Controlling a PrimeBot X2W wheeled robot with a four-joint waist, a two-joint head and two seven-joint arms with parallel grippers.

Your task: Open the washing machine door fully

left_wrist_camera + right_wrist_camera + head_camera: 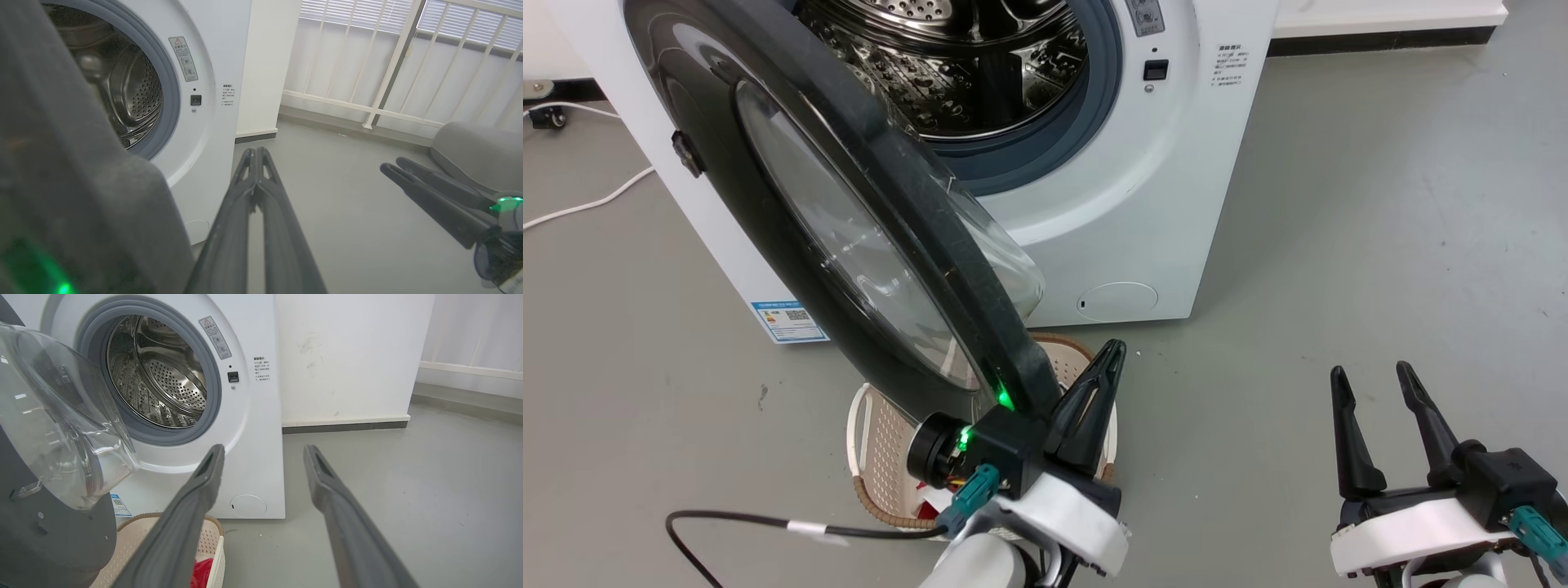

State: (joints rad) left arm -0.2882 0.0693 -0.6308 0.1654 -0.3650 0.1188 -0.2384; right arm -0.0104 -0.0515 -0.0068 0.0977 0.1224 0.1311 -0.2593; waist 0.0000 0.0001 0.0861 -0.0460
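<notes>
The white washing machine (pixel 1176 204) stands at the top of the head view with its steel drum (pixel 964 65) exposed. The washing machine door (pixel 931 253), a black disc with a clear glass bowl, is swung out towards me, hinged on the left. My left gripper (pixel 1112 351) is shut with nothing between its fingers and lies close against the inner side of the door's lower free edge. In the left wrist view the left gripper (pixel 256 152) points past the door's dark rim (pixel 61 183). My right gripper (pixel 1372 371) hangs open over bare floor to the right, away from the door (pixel 61 428).
A cream laundry basket (pixel 858 425) with red cloth (pixel 202 571) sits on the floor under the door's edge. A black cable (pixel 727 523) trails at lower left and a white cord (pixel 588 204) lies at far left. A white wall and railing (pixel 392 65) stand right of the machine.
</notes>
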